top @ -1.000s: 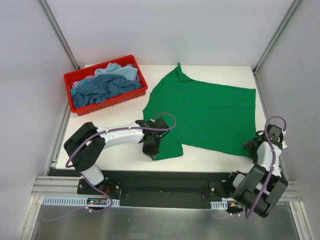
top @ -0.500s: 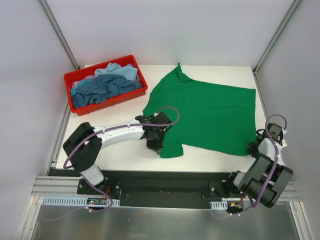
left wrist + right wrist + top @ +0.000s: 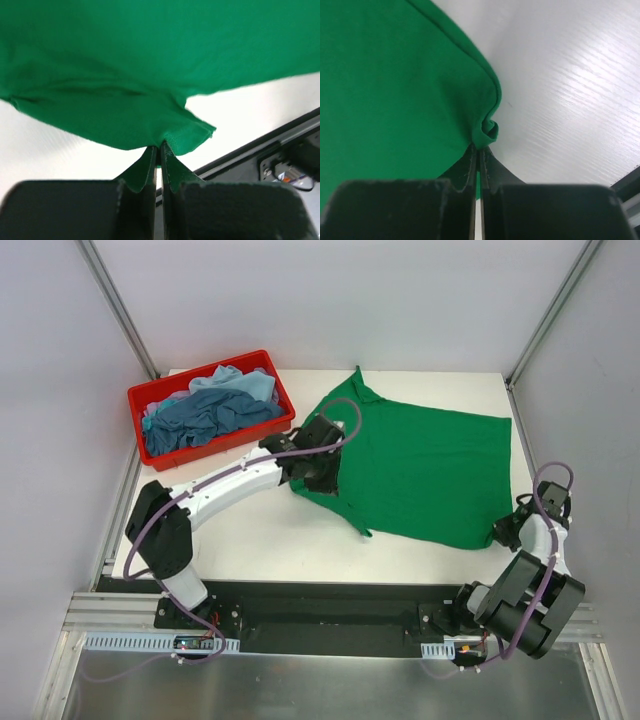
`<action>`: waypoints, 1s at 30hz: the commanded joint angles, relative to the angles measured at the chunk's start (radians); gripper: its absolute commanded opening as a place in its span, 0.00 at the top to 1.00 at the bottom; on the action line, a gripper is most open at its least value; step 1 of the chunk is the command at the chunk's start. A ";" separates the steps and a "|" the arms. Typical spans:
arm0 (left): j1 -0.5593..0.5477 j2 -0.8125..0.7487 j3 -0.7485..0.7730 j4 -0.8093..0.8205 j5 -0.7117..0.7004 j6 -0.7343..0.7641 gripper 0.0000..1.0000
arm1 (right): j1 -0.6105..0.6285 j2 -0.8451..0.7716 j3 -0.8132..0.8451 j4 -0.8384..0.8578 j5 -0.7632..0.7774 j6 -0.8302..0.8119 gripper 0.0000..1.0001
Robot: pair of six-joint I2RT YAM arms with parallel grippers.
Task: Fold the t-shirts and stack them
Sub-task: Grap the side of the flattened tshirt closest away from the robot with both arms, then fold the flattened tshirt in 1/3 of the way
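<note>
The bright green t-shirt (image 3: 425,465) lies spread on the white table (image 3: 250,540), collar to the far left. My left gripper (image 3: 322,472) is shut on its near-left edge and holds that fabric lifted over the shirt; in the left wrist view the cloth (image 3: 150,60) is pinched at the tips of my left gripper (image 3: 159,147). My right gripper (image 3: 505,533) is shut on the shirt's near-right corner; the right wrist view shows a small bunch of green fabric (image 3: 395,75) pinched by my right gripper (image 3: 479,147). A dark teal-blue shirt (image 3: 205,418) and a pale blue one (image 3: 235,383) lie crumpled in the bin.
The red plastic bin (image 3: 150,400) stands at the far left of the table. A black rail (image 3: 330,605) runs along the near edge by the arm bases. White enclosure walls and aluminium posts close in the left, right and back.
My left gripper has carried the shirt's near-left edge up and away from the table's near edge, over the shirt. My right gripper has shut on the near-right corner.
</note>
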 commanded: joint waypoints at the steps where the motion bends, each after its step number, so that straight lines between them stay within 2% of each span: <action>1: 0.049 0.053 0.147 -0.009 -0.009 0.061 1.00 | -0.007 0.004 0.097 -0.037 -0.091 -0.048 1.00; 12: 0.146 0.213 0.412 -0.012 0.002 0.183 1.00 | -0.002 0.131 0.258 -0.069 -0.139 -0.057 1.00; 22: 0.209 0.343 0.585 -0.006 -0.010 0.291 1.00 | 0.055 0.289 0.429 -0.058 -0.146 -0.031 1.00; 30: 0.265 0.408 0.642 0.048 0.001 0.333 1.00 | 0.073 0.386 0.518 -0.071 -0.103 -0.022 1.00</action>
